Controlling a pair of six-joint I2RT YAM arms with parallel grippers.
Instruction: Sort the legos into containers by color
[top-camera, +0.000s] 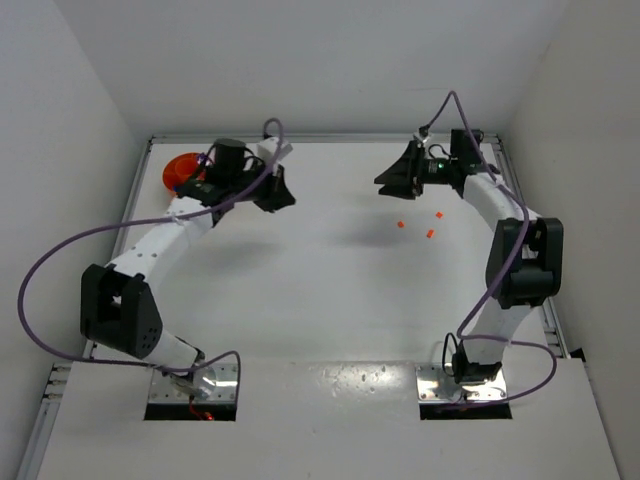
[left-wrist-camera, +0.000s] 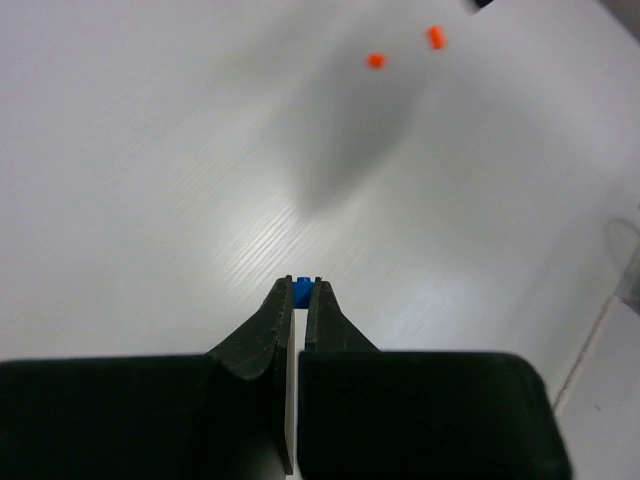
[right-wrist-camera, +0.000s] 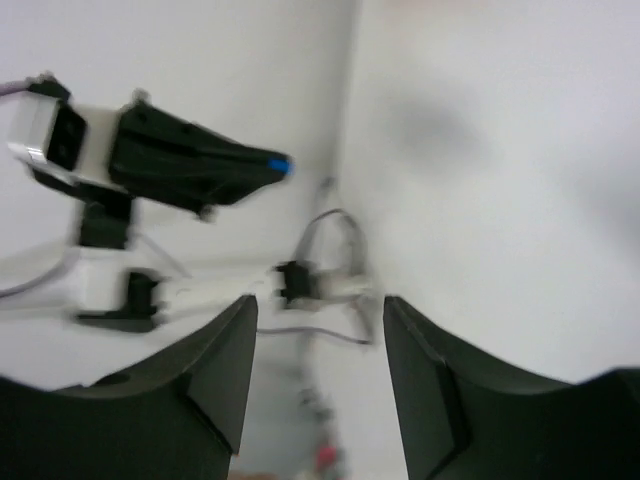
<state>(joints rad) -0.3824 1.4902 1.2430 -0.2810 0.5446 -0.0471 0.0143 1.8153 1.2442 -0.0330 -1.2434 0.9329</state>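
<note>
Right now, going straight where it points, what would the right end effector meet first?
Probably the left end effector, gripping the blue lego; nothing shows between them, though depth is unclear.

Bare worktop (top-camera: 320, 300) ran wide between the two arms, an easy lane through the middle. Three orange bricks (top-camera: 431, 233) dotted the far right, just on the near side of the right gripper (top-camera: 388, 182). The orange bowl (top-camera: 176, 170) sat in the far-left corner (the left arm (top-camera: 165, 230) and its cable crowded over it), with walls close on both sides.

The table (left-wrist-camera: 150, 200) looks finely ribbed, softly shiny — the left gripper (left-wrist-camera: 303, 300) is matt black plastic, the blue lego (left-wrist-camera: 302, 289) smooth plastic.
</note>
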